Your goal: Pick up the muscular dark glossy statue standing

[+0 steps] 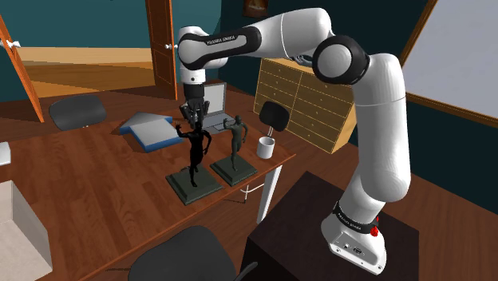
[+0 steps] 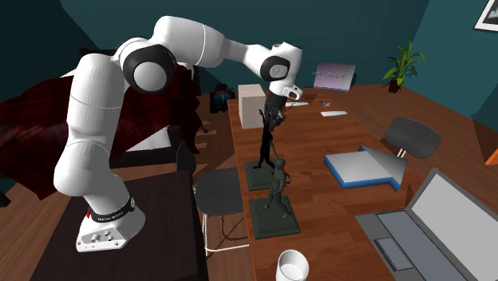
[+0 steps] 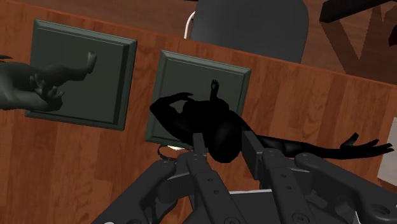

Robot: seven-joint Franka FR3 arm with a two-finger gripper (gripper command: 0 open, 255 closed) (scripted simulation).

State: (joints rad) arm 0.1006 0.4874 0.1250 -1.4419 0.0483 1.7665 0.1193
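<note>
- Standing upright on its dark square base (image 1: 191, 185), the glossy black statue (image 1: 194, 144) has one arm raised and sits on the wooden desk (image 1: 80, 184), near the edge that faces the stand
- Its head lies directly between the two black fingers (image 3: 254, 153) of the gripper (image 3: 224, 145), which pinch it from either side (the raised arm reaches out past one finger)
- The base lies flat on the desk in the shoulder view
- The white arm (image 1: 375, 120) arches over the desk and points the gripper straight down
- Just beside it, a matte grey statue (image 1: 235, 137) stands on a similar base, with a narrow strip of wood between the two bases
- A white mug (image 1: 266, 147) stands past the grey statue, near the desk's corner
- An open laptop (image 1: 214, 108) sits behind the gripper, and a flat blue-edged folder (image 1: 152, 130) lies towards the shoulder view's left
</note>
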